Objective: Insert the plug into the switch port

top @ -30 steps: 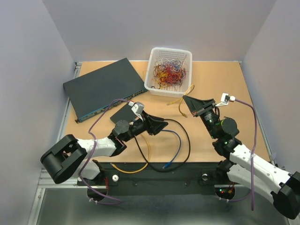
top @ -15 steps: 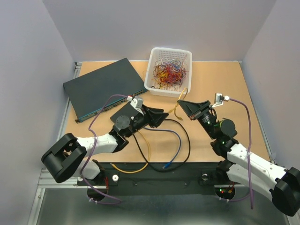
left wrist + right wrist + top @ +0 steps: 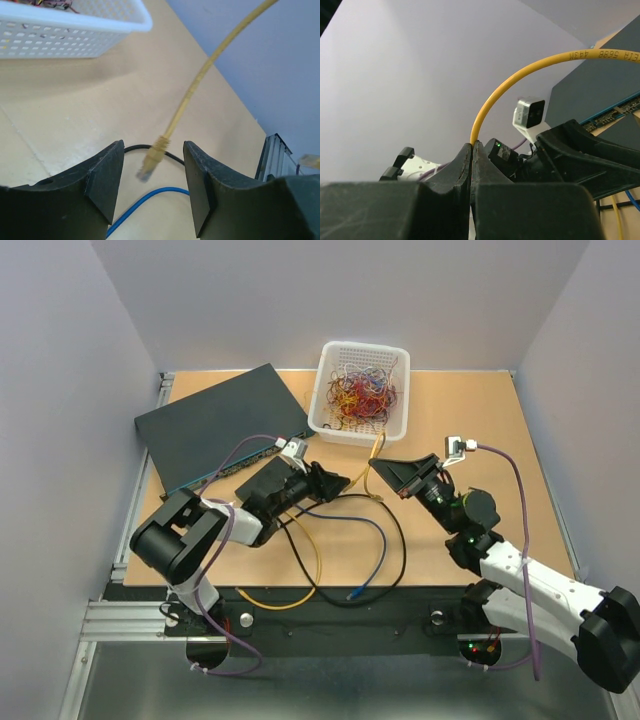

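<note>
Looking down from the top, I see the small black box (image 3: 262, 478) on the desk (image 3: 470, 420), just in front of the big dark box (image 3: 215, 425). My left arm lies over part of it, so I cannot make out the switch port. The left gripper (image 3: 338, 483) and the right gripper (image 3: 373, 470) point at each other near the middle of the desk, close together. A yellow cable (image 3: 378, 447) curves up from the right gripper, near the white basket (image 3: 360, 344) full of coloured wires.

From the left wrist, I see the left gripper (image 3: 152, 190) is open. The plug (image 3: 151, 161) on the end of the yellow cable hangs between its two fingers (image 3: 107, 172), with a gap on each side. Below it a black cable (image 3: 132, 148) and a blue cable (image 3: 145, 197) lie on the desk.

From the right wrist, I see the right gripper (image 3: 472, 150) squeezed tight on the yellow cable, which bends up and off to the right. Behind it are the left arm's small camera (image 3: 530, 114) and the big dark box.
</note>
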